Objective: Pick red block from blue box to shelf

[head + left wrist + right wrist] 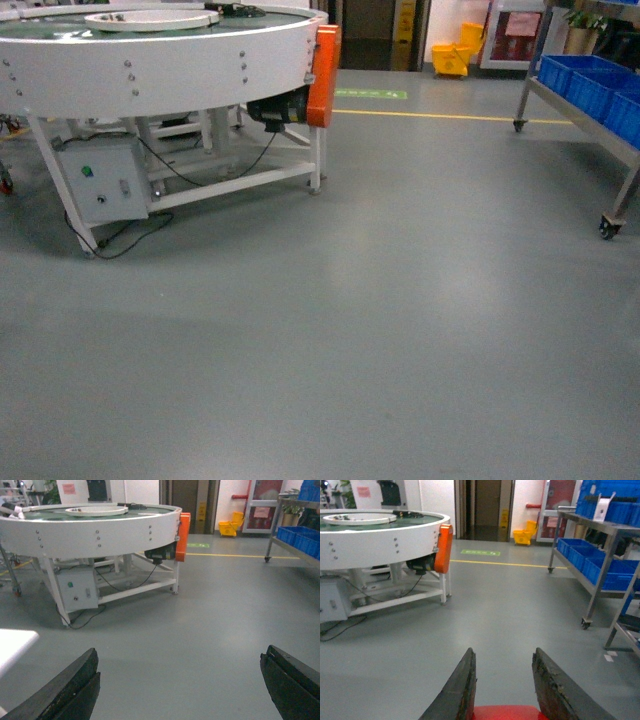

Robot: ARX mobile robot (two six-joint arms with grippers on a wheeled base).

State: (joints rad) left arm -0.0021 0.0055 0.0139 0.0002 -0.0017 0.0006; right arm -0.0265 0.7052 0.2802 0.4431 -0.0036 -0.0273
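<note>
Right tool (502,690) grips red block (505,713) — left tool (180,685) (wide) empty.

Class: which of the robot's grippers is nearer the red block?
Right. The right gripper is closed on the red block; the left gripper hangs open over bare floor, no block in its view.

Round table (150,55) left, shelf (590,90) right

Left claw (180,685) gapes wide (empty); right claw (504,685) grips the red block (505,713).
</note>
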